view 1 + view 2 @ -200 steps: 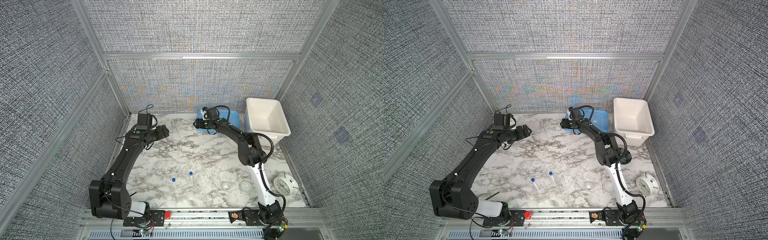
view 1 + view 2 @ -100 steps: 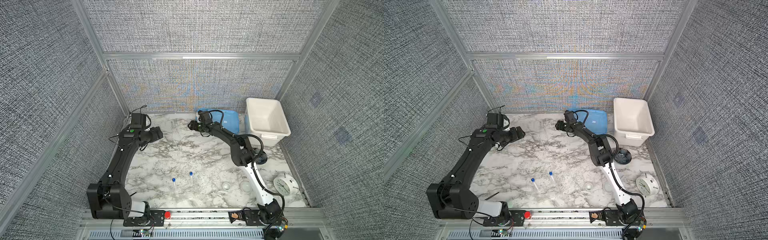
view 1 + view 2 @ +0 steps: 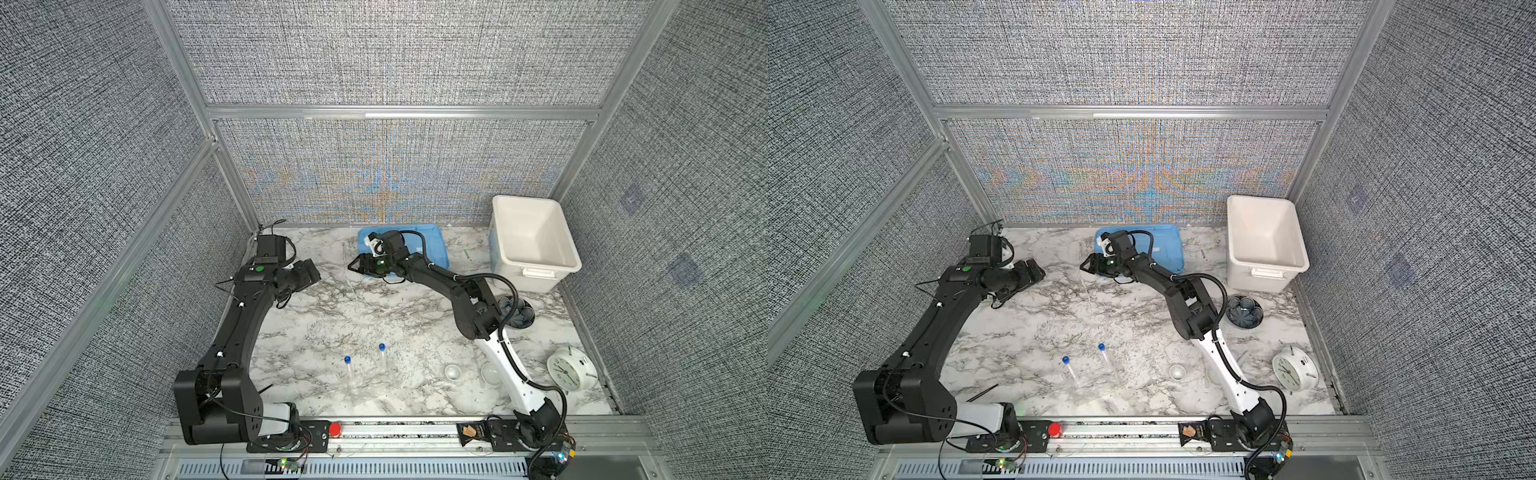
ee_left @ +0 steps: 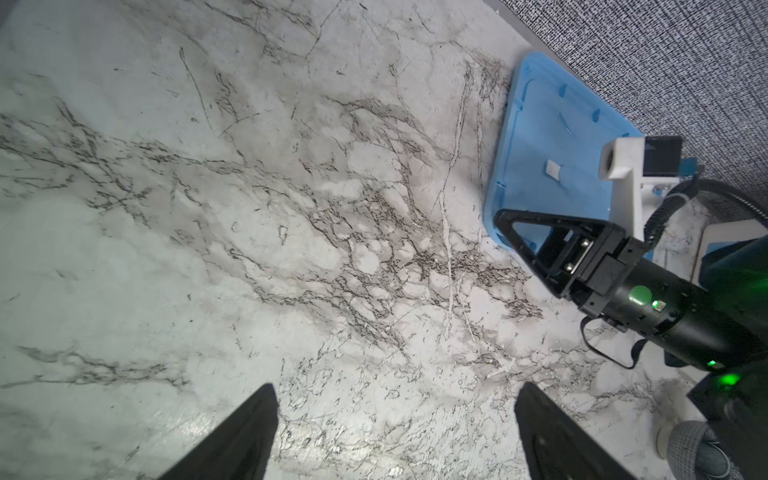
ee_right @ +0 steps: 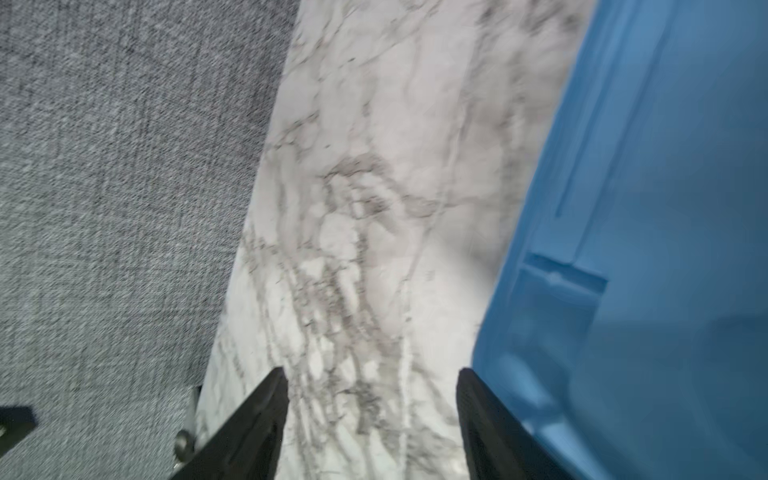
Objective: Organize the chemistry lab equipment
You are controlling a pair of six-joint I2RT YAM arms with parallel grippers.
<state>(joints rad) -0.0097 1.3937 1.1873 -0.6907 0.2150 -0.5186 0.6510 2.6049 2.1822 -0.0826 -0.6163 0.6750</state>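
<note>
While both arms reach toward the back wall, left gripper (image 4: 395, 436) hangs over bare marble table (image 3: 332, 316) w/ jaws spread wide, nothing btwn them. Right gripper (image 5: 372, 415) points toward it, jaws partly apart, also empty, one finger just beside edge of blue lid (image 5: 665, 249). First tube (image 3: 349, 368) and second tube (image 3: 384, 359), clear w/ blue caps, lie side by side well behind both grippers, nr arm bases. One bowl (image 3: 453, 371) and other bowl (image 3: 489, 372) sit beside right arm's white link, far from its gripper, w/ clock (image 3: 565, 372) beyond
</note>
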